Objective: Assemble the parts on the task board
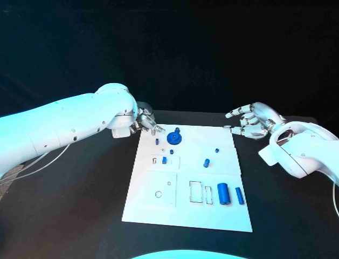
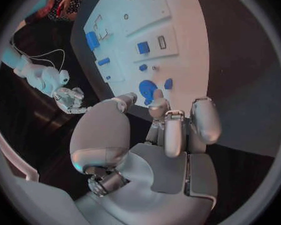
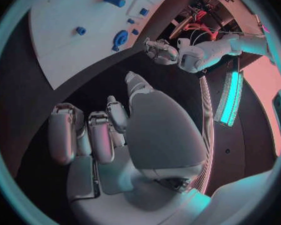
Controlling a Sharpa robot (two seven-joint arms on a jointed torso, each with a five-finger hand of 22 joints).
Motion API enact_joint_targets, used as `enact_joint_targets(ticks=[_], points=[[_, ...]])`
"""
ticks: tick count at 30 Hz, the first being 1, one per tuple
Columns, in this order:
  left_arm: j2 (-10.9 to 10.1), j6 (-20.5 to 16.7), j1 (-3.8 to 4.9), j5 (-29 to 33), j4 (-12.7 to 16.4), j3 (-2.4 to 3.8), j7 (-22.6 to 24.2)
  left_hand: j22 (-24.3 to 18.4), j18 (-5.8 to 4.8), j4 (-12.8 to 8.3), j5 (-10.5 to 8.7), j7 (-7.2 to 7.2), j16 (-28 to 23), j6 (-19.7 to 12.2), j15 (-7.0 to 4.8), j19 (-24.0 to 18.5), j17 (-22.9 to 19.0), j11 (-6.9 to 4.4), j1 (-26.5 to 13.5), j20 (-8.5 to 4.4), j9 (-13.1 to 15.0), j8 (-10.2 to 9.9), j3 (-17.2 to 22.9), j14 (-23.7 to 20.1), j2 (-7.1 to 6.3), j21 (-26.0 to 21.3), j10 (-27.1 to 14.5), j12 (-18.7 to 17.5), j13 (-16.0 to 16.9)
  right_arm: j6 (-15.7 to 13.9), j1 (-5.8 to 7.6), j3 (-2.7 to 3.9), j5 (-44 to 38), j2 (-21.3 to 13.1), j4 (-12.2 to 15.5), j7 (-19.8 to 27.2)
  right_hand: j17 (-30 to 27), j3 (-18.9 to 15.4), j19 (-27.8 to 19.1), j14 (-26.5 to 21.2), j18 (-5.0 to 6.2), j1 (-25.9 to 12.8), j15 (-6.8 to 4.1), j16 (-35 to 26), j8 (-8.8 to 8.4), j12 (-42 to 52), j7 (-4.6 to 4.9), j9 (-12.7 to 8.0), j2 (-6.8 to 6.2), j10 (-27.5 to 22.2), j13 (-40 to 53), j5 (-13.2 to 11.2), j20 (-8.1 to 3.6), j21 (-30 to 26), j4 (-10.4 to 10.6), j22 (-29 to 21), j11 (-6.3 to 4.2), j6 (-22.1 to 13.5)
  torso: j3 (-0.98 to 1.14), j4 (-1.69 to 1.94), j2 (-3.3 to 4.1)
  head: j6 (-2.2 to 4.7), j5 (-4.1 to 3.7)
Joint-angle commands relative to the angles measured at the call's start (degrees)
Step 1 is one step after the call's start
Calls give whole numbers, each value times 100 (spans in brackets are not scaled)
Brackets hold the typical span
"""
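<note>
- Black table (image 1: pixel 76 216) spreads wide under a dark backdrop, with the white task board (image 1: pixel 153 208) lying flat in the middle.
- Over on the left, the left hand (image 1: pixel 144 122) hovers at the board's far left corner, fingers loosely apart and holding nothing; the left wrist view has its fingertips (image 2: pixel 176 135) above the board edge.
- Just beside that hand, a blue round disc part (image 1: pixel 174 139) sits on the board's far end, with a small blue piece (image 1: pixel 158 141) next to it.
- Mid-board, a blue peg (image 1: pixel 165 159) stands beside a small outlined slot, and two more small pieces (image 1: pixel 206 162) lie to its right.
- Near end, right of centre: a thick blue cylinder (image 1: pixel 223 193) and a slimmer blue rod (image 1: pixel 240 195) lie side by side next to rectangular slots (image 1: pixel 195 192).
- Far right, the right hand (image 1: pixel 249 122) hangs off the board's far right corner, fingers curled partway yet apart, empty.
</note>
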Motion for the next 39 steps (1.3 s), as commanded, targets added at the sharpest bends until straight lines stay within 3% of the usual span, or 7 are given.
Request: enact_joint_targets(ticks=[1, 6, 12, 22, 28, 33, 39], points=[[106, -50, 28, -42, -236, 0, 106, -18, 31, 1, 31, 45, -17, -32, 48, 9, 1137, 32, 88, 67, -81, -108, -56, 491, 2, -24, -56, -18, -44, 35, -3, 1, -54, -4, 8, 61, 866, 35, -21, 452, 38, -88, -25, -20, 32, -14, -7, -10, -1, -18, -14, 10, -8, -22, 12, 762, -13, 27, -11, -4, 13, 22, 28], [270, -3, 35, -67, -550, -16, 131, -6, 29, 2, 31, 47, -7, -29, 50, 15, 1157, 35, 94, 71, -88, -115, -63, 497, 1, -18, -42, -1, -20, 35, -3, 2, -55, -9, 16, 60, 866, 35, -21, 452, 38, -88, -25, -20, 32, -14, -7, -10, -1, -18, -14, 10, -8, -22, 12, 762, -13, 27, -20, -5, 26, 27, 38], [476, 135, 22, -20, -875, -82, 144, 7, 27, 10, 24, 46, 4, 1, 55, 20, 1179, 36, 92, 79, -102, -119, -86, 504, 1, -11, -39, 7, -17, 36, -3, 2, -61, -8, 23, 62, 866, 35, -21, 452, 38, -88, -25, -20, 32, -14, -7, -10, -1, -18, -14, 10, -8, -22, 12, 762, -13, 27, -28, -10, 33, 10, 47], [708, 294, -68, 93, -1307, -180, 154, 16, 26, 12, 22, 42, 11, 33, 56, 24, 1191, 36, 89, 84, -113, -120, -104, 508, 10, -6, -35, 16, -13, 30, -3, 2, -63, -6, 26, 68, 866, 35, -21, 452, 38, -88, -25, -20, 32, -14, -7, -10, -1, -18, -14, 10, -8, -22, 12, 762, -13, 27, -21, -5, 25, -24, 47], [784, 352, -118, 146, -1442, -214, 162, 14, 28, 14, 21, 41, 11, 47, 57, 22, 1190, 35, 88, 86, -118, -120, -111, 507, 17, -7, -43, 11, -25, 3, -3, 2, -64, -3, 24, 86, 847, 43, -33, 447, 44, -91, -26, -27, 32, -20, -8, -14, -2, -25, -24, 14, -9, -45, 8, 749, -14, 28, -25, -8, 22, -33, 45], [813, 423, -144, 207, -1479, -232, 202, 16, 27, 14, 21, 41, 15, 52, 58, 23, 1198, 35, 87, 87, -121, -121, -114, 510, 21, -6, -43, 12, -25, -43, -3, 2, -61, 0, 19, 122, 762, 44, -74, 426, 61, -93, -26, -56, 33, -36, -9, -14, -2, -44, -44, 14, -9, -118, 8, 704, -14, 30, -17, -4, 18, -42, 44], [836, 419, -165, 236, -1498, -249, 243, 13, 28, 14, 21, 41, 14, 54, 58, 22, 1197, 35, 87, 87, -122, -122, -115, 510, 23, -7, -47, 8, -31, -111, -2, 3, -39, 10, 6, 186, 334, 102, -330, 304, 167, -110, -45, -248, 38, -312, -21, -38, -13, -321, -373, 19, -24, -593, 5, 424, -30, 46, -17, -4, 15, -43, 48]])
